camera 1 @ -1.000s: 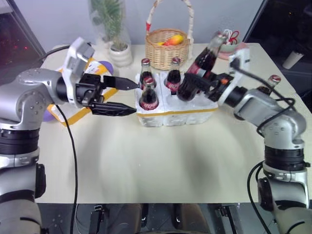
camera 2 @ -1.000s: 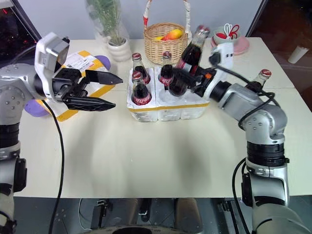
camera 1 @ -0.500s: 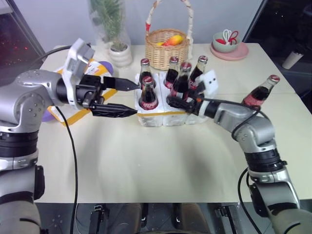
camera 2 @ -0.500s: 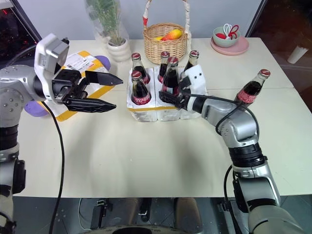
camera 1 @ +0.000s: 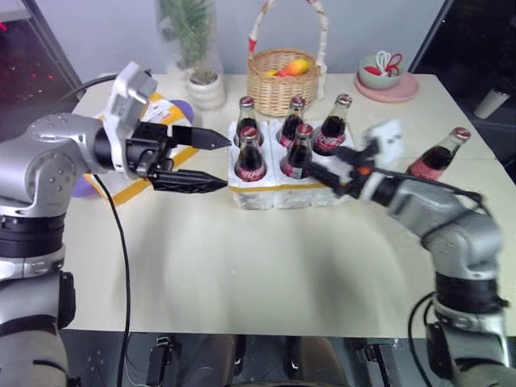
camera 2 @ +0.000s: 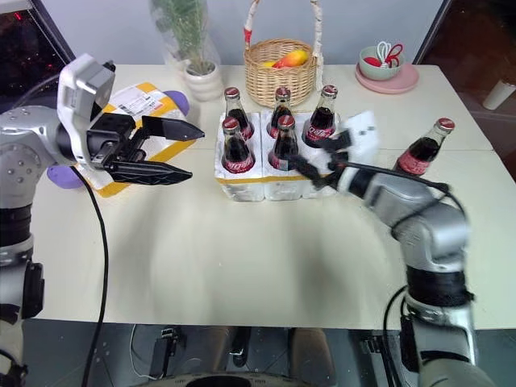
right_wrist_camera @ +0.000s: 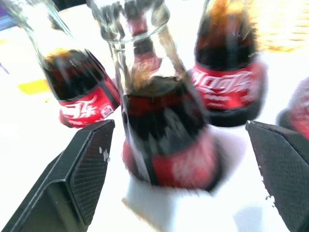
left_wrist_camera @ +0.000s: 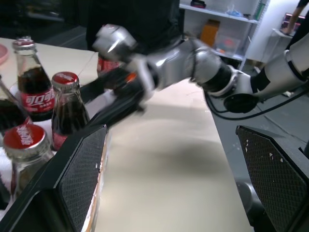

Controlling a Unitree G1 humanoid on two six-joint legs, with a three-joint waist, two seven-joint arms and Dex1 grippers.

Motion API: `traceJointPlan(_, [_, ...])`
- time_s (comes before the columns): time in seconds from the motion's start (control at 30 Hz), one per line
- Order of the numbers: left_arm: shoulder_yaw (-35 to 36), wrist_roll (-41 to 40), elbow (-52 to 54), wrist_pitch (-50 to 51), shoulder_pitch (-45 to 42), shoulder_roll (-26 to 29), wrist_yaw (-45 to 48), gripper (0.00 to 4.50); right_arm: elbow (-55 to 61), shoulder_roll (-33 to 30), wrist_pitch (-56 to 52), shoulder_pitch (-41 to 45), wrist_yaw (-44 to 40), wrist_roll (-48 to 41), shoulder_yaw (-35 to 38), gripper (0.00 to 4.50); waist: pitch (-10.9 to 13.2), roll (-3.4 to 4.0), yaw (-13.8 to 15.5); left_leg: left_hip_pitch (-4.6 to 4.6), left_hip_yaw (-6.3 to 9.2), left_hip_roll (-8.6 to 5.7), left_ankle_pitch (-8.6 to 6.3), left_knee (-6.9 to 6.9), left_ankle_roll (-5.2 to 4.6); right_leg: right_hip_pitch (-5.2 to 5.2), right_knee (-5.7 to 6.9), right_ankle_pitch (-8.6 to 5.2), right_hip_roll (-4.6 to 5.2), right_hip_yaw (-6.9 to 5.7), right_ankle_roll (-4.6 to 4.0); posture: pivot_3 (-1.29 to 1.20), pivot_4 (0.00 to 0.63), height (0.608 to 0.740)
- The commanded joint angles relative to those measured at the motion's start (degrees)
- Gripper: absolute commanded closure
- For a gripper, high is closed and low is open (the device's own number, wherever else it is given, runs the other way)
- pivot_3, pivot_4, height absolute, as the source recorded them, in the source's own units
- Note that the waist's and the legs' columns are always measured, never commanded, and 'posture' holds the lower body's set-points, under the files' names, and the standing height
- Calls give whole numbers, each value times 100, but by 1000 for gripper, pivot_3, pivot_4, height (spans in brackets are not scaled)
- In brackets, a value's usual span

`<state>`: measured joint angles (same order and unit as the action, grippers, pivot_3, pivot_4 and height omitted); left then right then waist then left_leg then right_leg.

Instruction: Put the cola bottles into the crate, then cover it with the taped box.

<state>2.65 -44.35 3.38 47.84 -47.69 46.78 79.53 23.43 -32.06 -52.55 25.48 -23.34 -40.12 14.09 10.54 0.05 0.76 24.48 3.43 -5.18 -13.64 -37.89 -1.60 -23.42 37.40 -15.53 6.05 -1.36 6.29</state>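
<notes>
The crate, a white foam block with a yellow band, stands mid-table with several cola bottles upright in its wells. One more cola bottle stands on the table to the right. My right gripper is open just right of the crate; in its wrist view its fingers stand wide on either side of the front middle bottle, not touching it. My left gripper hovers open left of the crate, empty. Behind it lies the taped box, partly hidden by the left arm.
A wicker basket with fruit and a potted plant stand behind the crate. A pink plate with a green bowl is at the back right, a white cup at the far right edge.
My right gripper lowered the tilted bottle into the front middle well, opened, and drew back toward the right. The left arm stayed still.
</notes>
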Motion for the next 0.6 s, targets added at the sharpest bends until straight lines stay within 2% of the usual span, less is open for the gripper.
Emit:
traceJointPlan(0.03, [8,32,-23,-160,-124,19,101,0,1058,-274,-384,-824,289,-515,1338,47,-1,-1,9,-1,0,1,-6,0,-11,2,-1,0,3,0,0,0,150,740])
traceJointPlan(0.13, [-37,56,-90,-210,-170,8,147,0,1316,-270,-525,-1524,600,-629,2018,47,-1,-2,-1,-4,5,3,-9,2,-16,11,-15,0,2,1,0,0,150,740])
traceJointPlan(0.23, [-80,63,-120,-247,-224,-42,156,0,1034,-100,-250,-1885,1119,-132,2272,47,-2,-2,-47,-10,-6,5,-8,1,-15,9,-12,1,1,16,1,0,150,740])
traceJointPlan(0.4, [-126,91,-182,-295,-305,-109,160,0,467,23,201,-1663,1391,215,2143,47,-2,3,-69,-14,-9,10,-6,1,-13,1,-4,1,-15,34,0,0,150,740])
traceJointPlan(0.6, [-136,83,-160,-242,-389,-149,141,0,-577,-43,876,-1274,1182,700,1694,47,-2,3,-53,-14,-13,9,-6,1,-13,1,-3,1,-17,39,0,0,150,740])
